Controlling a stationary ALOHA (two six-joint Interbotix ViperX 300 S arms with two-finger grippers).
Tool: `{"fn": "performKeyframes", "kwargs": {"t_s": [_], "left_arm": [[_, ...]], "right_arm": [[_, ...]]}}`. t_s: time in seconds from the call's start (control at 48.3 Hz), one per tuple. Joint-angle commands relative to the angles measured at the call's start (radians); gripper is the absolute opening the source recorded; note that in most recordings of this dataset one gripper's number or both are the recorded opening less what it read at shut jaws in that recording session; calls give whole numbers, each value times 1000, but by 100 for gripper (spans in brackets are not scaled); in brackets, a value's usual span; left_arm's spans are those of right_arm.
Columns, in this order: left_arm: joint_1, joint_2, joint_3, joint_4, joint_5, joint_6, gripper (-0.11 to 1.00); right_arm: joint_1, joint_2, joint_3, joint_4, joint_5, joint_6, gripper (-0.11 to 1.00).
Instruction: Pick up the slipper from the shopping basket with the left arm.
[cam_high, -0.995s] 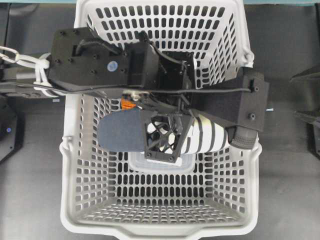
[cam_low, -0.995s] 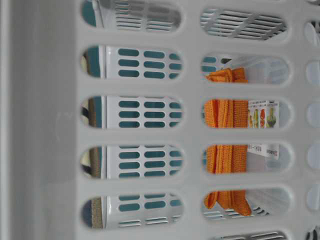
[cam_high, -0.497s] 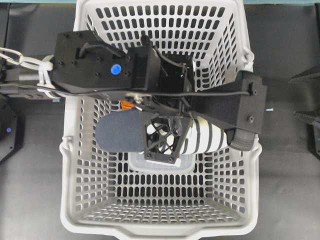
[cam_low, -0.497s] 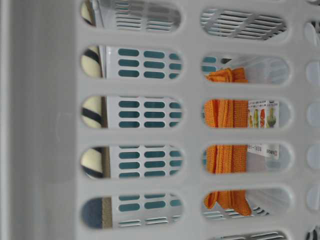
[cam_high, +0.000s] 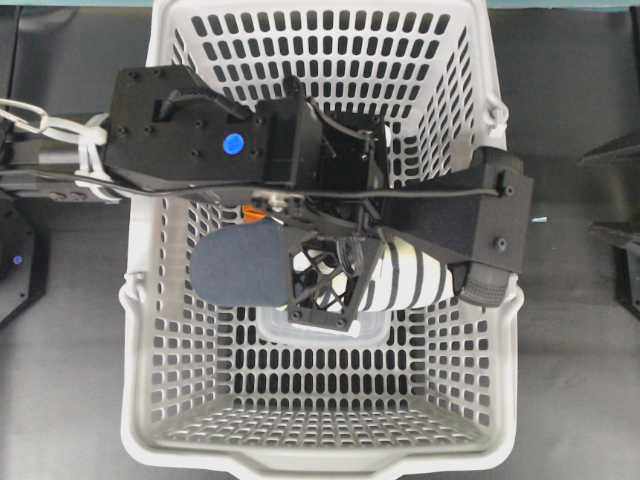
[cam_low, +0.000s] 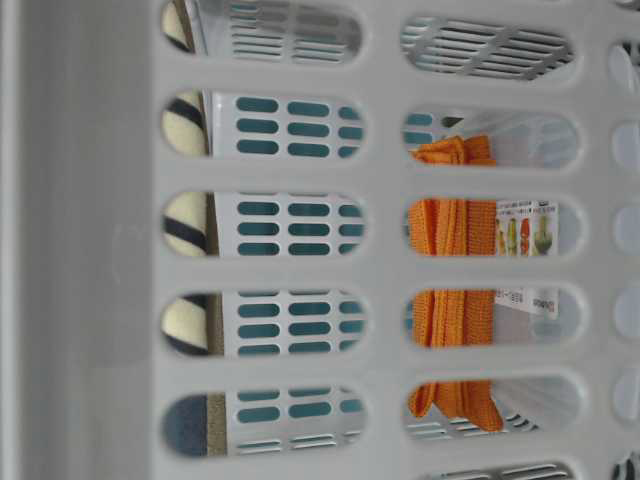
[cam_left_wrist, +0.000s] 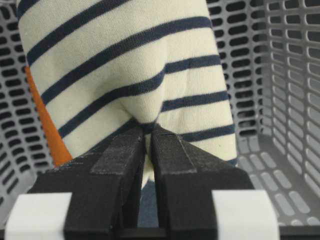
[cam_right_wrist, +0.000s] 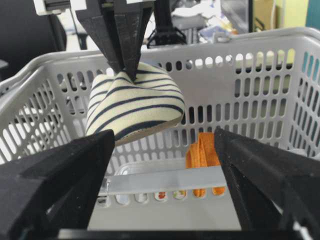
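Note:
The slipper (cam_high: 415, 275), cream with navy stripes and a navy heel (cam_high: 238, 270), hangs inside the light grey shopping basket (cam_high: 330, 455), clear of its floor. My left gripper (cam_high: 322, 288) is shut on a pinch of the striped upper, as the left wrist view shows (cam_left_wrist: 148, 131) on the slipper (cam_left_wrist: 125, 65). The right wrist view shows the slipper (cam_right_wrist: 135, 105) hanging from the left gripper (cam_right_wrist: 125, 72) above the floor. My right gripper (cam_right_wrist: 165, 135) is open and empty at the basket's rim. The slipper also shows through wall holes in the table-level view (cam_low: 185, 220).
A folded orange cloth (cam_right_wrist: 202, 150) leans on the basket's far wall and shows in the table-level view (cam_low: 455, 230). A small clear lidded container (cam_high: 320, 330) lies on the basket floor under the slipper. The right arm (cam_high: 495, 230) rests beyond the basket's right rim.
The left gripper has lowered the slipper a little. Its striped part has come into view through the wall holes in the table-level view. The right arm has barely moved.

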Motion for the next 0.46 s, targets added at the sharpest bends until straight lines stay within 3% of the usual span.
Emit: {"fn": "performKeyframes", "kwargs": {"t_s": [0.0,0.435], "left_arm": [[-3,-23,-9,5,-3,2,4],[-5,-23,-9,5,-5,2,4]], "right_arm": [[-2,5,-6,3,-11,2,78],[-2,5,-6,3,-15,3,78]]}}
